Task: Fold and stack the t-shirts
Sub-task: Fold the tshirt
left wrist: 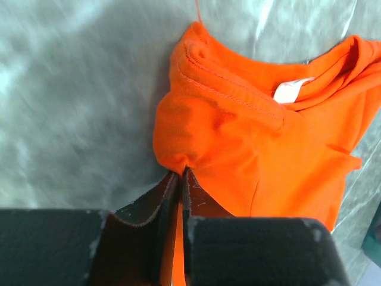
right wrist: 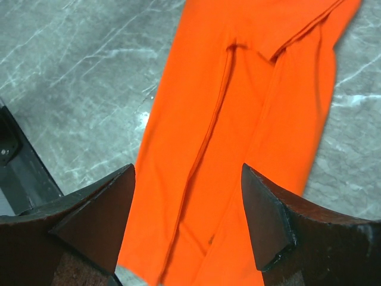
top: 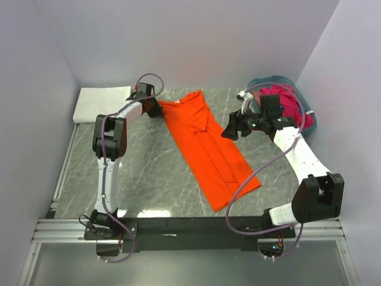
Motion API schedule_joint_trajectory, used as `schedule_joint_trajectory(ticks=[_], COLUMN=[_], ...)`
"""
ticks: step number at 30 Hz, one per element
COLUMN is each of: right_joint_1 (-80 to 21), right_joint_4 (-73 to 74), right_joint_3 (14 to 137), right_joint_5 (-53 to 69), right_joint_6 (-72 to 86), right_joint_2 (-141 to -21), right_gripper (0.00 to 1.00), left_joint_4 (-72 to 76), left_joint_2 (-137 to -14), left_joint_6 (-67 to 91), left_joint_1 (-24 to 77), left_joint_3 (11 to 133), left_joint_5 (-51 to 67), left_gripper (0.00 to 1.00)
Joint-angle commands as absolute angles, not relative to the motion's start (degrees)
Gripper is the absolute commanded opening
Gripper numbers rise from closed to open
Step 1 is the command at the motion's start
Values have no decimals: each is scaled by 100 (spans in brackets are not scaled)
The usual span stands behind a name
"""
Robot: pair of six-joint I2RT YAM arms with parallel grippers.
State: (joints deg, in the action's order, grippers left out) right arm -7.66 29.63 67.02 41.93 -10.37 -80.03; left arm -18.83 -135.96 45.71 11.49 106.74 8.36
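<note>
Top external view: the orange t-shirt (top: 208,149) lay as a long narrow strip, set diagonally across the tabletop (top: 143,173). Its collar end was at the far left and its hem at the near right, and both sides looked folded in. The left fingers (top: 156,109) were down at the collar-end corner. The right fingers (top: 229,132) hovered over the strip's right edge, apart from the cloth. A folded white t-shirt (top: 101,102) sat in the far-left corner. A magenta t-shirt (top: 286,101) lay in the teal basket (top: 310,117) at the far right.

Left wrist view: the left fingers (left wrist: 169,190) were closed, pinching a small tuck of the orange t-shirt (left wrist: 250,143) below the shoulder seam, near the collar and its white label (left wrist: 292,90).

Right wrist view: the right fingers (right wrist: 98,208) stood wide apart with nothing between them. The orange t-shirt (right wrist: 250,89) lay below, showing its lengthwise folds.

Judgement: the step in hand was probably dragging the flat strip by its collar-end corner to the left across the table. The left pinch looked thin and might slip. The right arm should take the opposite collar corner, catching every layer. Both arms should then lift low and travel together so the edges line up.
</note>
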Motion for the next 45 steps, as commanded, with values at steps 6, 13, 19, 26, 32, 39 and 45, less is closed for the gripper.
schedule_joint_trajectory(ticks=[6,13,19,26,32,39,45], right_joint_1=[-747,-765,-738,-168,360,1001,1389], right_joint_4=[3339,3586,3323,3775,7592,8253,8262], right_joint_3=[6811,6891,6506,5800,6670,6936,6531], right_joint_5=[4728,4589,4122,6141,6294,5660,5713], right_joint_6=[-1607,-2118,-2881,-5847,-10763,-11695,-12041], right_joint_2=[-8015,-7788,-7059,-6556,-7610,-8490,-8490], right_gripper=[78,78,85,100,100,95,94], left_joint_4=[-2144,-2093,-1153,130,-184,287,1027], left_joint_2=[-13983,-13633,-11499,-8767,-7799,-6356,-6213], left_joint_6=[4201,3676,2719,2065,1346,651,624], left_joint_1=[607,466,466,457,973,3785,5989], left_joint_3=[11267,11304,9609,7464,6628,4470,3358], left_joint_5=[905,1151,835,519,1971,246,-191], left_gripper=[14,39,77,100,89,99,99])
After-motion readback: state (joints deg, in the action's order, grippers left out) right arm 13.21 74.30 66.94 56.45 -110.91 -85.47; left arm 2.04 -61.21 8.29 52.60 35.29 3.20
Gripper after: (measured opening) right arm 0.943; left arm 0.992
